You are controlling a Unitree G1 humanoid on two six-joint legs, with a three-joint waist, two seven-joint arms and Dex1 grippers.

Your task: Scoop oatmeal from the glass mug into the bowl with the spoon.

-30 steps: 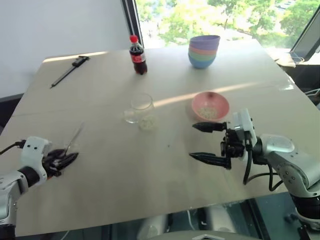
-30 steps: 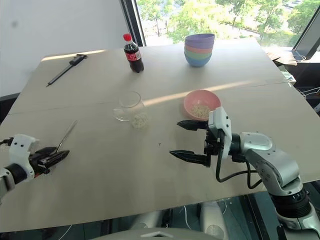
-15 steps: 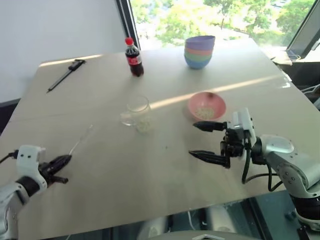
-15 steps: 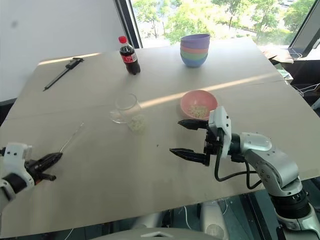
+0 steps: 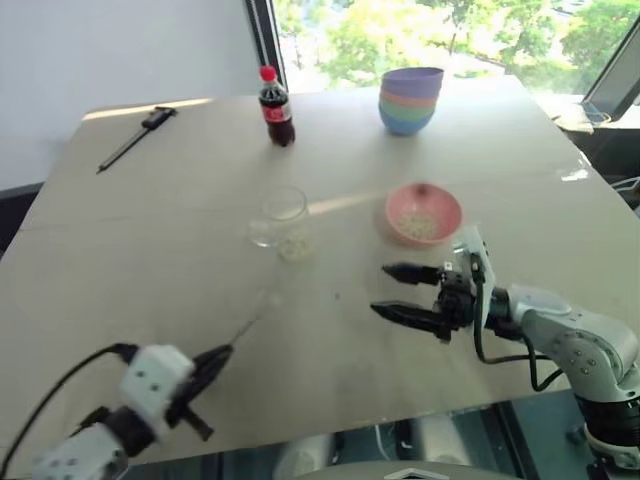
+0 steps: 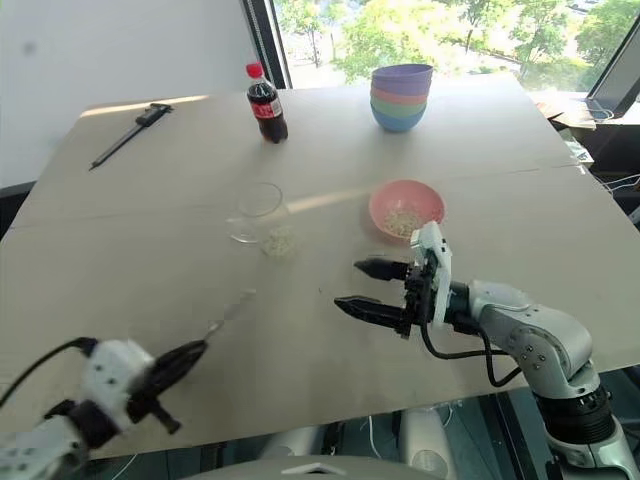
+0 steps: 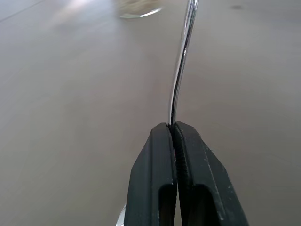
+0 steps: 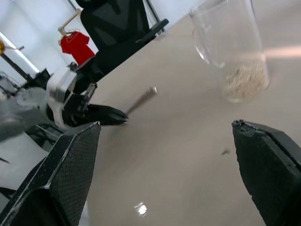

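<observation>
The glass mug [image 5: 283,214] stands mid-table with oatmeal [image 5: 295,245] in its bottom. To its right sits the pink bowl [image 5: 423,213], some oatmeal [image 5: 420,226] inside. My left gripper [image 5: 215,358] is near the table's front edge, shut on the spoon's handle near the head, with the handle's end pointing toward the mug. The left wrist view shows both fingers pressed on the spoon's [image 7: 181,61] handle. My right gripper [image 5: 385,290] stands open just in front of the bowl, level, pointing left, nothing between its fingers. The right wrist view shows the mug [image 8: 230,42] ahead.
A red-capped cola bottle [image 5: 275,105] and a stack of coloured bowls [image 5: 410,100] stand at the back. A long dark tool [image 5: 135,140] lies at the back left. The table [image 5: 330,380] drops off at its front edge just behind my left gripper.
My left gripper shut on the spoon's handle and carried it from the left edge rightward and back toward the front edge. The right gripper rolled and sank slightly, still open.
</observation>
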